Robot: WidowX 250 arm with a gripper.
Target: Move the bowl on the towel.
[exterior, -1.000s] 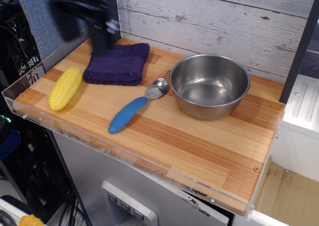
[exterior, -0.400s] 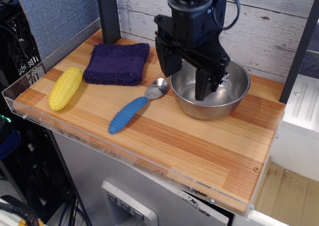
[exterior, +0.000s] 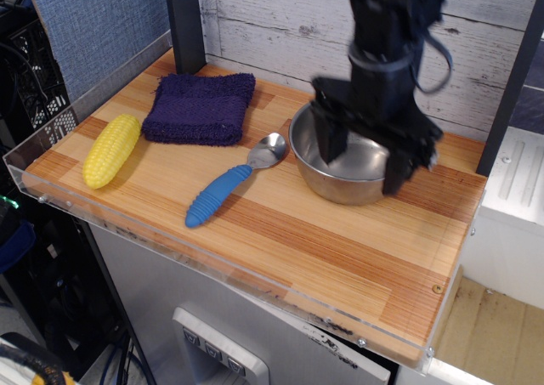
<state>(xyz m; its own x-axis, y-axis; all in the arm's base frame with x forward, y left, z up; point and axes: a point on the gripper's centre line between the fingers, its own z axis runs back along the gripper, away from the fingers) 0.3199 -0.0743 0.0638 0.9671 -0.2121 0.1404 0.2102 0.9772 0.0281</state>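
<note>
gripper over the steel bowl, towel off to the left

the gripper point(exterior: 364, 157) hangs spread wide, one finger point(exterior: 330, 137) inside the steel bowl point(exterior: 340, 171), the other at its right rim, gripping nothing. the bowl sits on the wooden table point(exterior: 280, 240), apart from the purple towel point(exterior: 201, 107), beside a blue-handled spoon point(exterior: 229, 183).

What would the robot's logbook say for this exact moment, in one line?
phase: reaching | gripper: open, over bowl | bowl: on board, not lifted | towel: bare
</note>
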